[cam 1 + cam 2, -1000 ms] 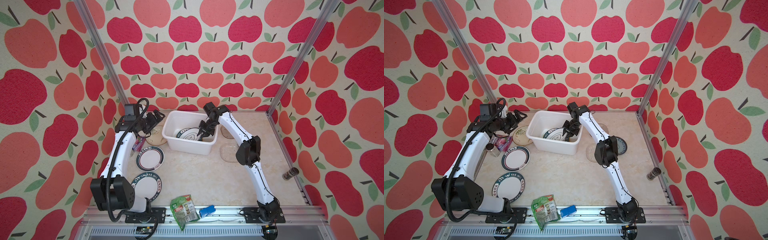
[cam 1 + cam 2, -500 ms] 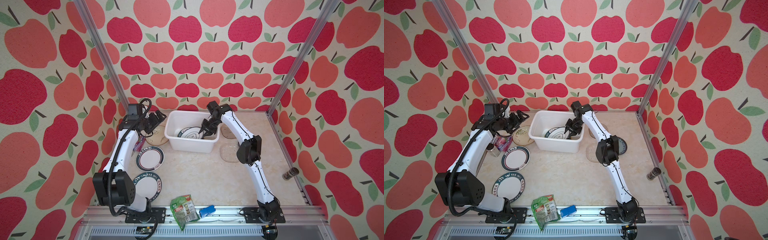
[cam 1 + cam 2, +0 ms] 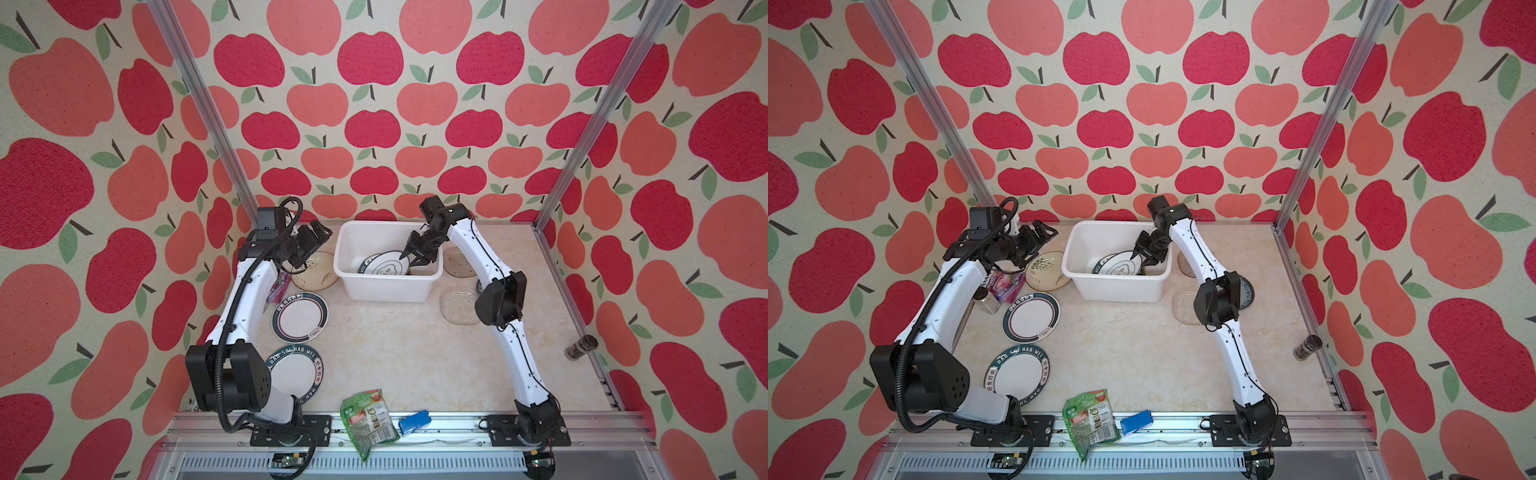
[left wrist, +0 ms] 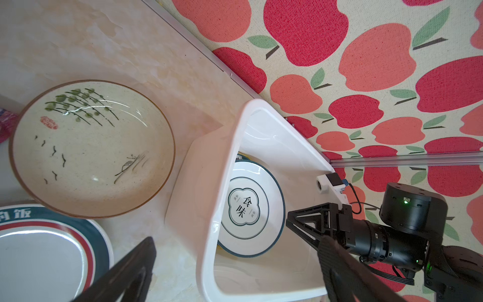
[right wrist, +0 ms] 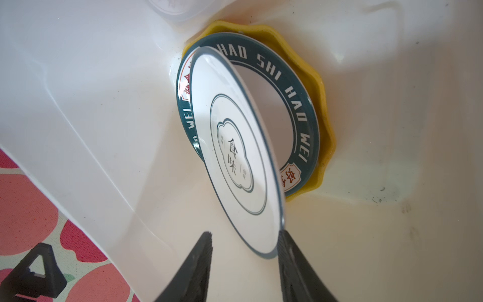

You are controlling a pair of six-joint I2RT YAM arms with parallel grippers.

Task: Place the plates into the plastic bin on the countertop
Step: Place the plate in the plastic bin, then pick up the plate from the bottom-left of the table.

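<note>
The white plastic bin [image 3: 388, 289] [image 3: 1117, 291] stands at the back of the countertop [image 3: 395, 353]. My right gripper [image 3: 411, 259] [image 5: 245, 235] is inside it, open. A thin-rimmed white plate [image 5: 235, 157] [image 4: 251, 209] leans tilted between its fingers, on a lettered dark-rimmed plate [image 5: 300, 112] and a yellow scalloped plate [image 5: 322, 104]. My left gripper [image 3: 309, 245] [image 4: 236, 243] hovers open and empty above the bin's left rim, beside a cream plant-print plate [image 3: 316, 276] [image 4: 91, 149]. Two dark-rimmed plates [image 3: 300, 316] [image 3: 297, 374] lie front left.
Clear glass plates [image 3: 457, 305] [image 3: 459, 262] and a blue patterned plate [image 3: 1246, 293] lie right of the bin, partly behind my right arm. A green snack packet [image 3: 368, 417] and a blue block [image 3: 413, 422] sit at the front rail. A dark jar [image 3: 581, 347] stands by the right rail.
My right gripper's jaws have spread apart around the white plate in the bin. My left gripper has shifted slightly toward the bin, still open.
</note>
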